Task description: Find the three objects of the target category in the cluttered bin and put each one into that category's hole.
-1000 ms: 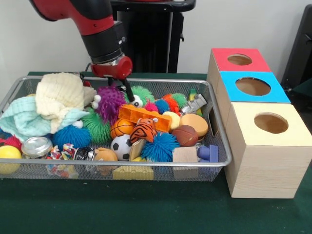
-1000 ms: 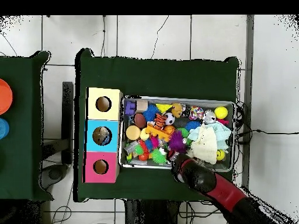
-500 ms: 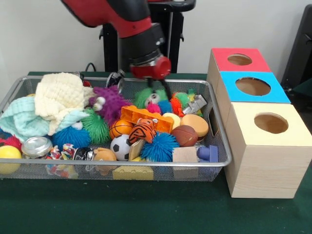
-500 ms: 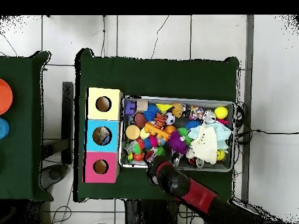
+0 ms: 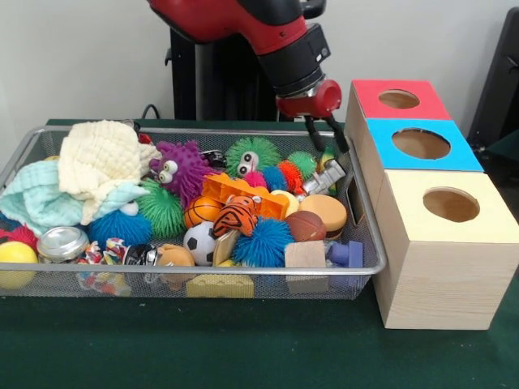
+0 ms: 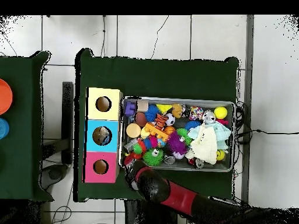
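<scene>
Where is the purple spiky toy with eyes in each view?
Front view: purple spiky toy in the bin's far left-centre, right of the cream cloth.
Overhead view: purple spiky toy at mid-bin near the lower wall, left of the cream cloth.
Shared landmark: the cream cloth.

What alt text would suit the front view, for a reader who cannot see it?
A red and black robot arm reaches down over the right end of a wire mesh bin heaped with spiky balls, sports balls, blocks and cloths. Beside the bin stands a row of three wooden boxes, topped red, blue and yellow, each with a round hole.
</scene>
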You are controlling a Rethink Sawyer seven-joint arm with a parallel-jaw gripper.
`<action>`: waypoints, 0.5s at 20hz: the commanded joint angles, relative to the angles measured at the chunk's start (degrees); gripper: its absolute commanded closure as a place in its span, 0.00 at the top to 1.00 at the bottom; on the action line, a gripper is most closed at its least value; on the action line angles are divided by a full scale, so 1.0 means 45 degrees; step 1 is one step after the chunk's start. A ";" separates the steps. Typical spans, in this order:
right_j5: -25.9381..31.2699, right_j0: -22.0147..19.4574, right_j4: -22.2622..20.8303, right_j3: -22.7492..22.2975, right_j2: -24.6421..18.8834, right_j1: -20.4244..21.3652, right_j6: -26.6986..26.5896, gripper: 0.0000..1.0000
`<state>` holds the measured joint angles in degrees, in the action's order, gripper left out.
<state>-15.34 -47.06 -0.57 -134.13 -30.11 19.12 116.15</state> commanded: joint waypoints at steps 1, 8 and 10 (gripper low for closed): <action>0.1102 0.0020 0.0923 -0.0641 -0.0626 -0.0671 0.3287 1.00; 0.2206 -0.0249 0.0891 -0.0178 -0.0415 -0.0375 0.2493 1.00; 0.2548 -0.0299 0.0784 0.0090 -0.0190 -0.0206 0.2068 1.00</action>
<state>-14.82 -47.51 -0.56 -134.70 -31.10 19.28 116.73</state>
